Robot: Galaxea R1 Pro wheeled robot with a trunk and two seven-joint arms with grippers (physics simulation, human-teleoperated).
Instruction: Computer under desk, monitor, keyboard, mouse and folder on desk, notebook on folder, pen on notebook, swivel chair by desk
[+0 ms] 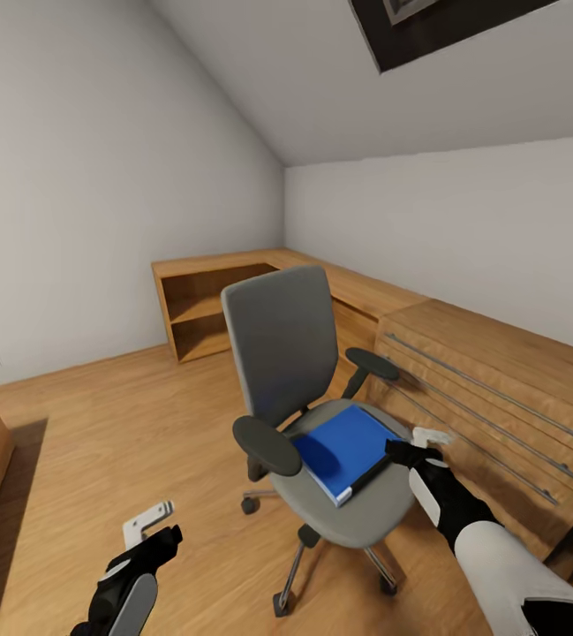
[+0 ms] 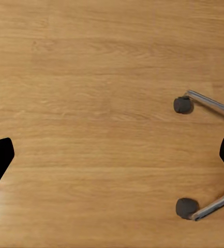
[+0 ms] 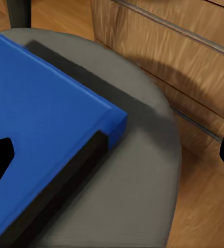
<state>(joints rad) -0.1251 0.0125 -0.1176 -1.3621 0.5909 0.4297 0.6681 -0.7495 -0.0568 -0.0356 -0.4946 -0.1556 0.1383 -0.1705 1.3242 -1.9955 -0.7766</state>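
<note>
Both arms — black wrists, white forearm shells — end in black fingers (image 1: 147,519).

matt blue folder (image 1: 346,448), cloth chair (image 1: 286,353), wood floor (image 1: 101,442).

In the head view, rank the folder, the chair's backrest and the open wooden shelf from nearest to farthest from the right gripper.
1. Folder: on the seat, right beside the right gripper.
2. Backrest: upright behind the seat.
3. Shelf: against the far wall, past the chair.
</note>
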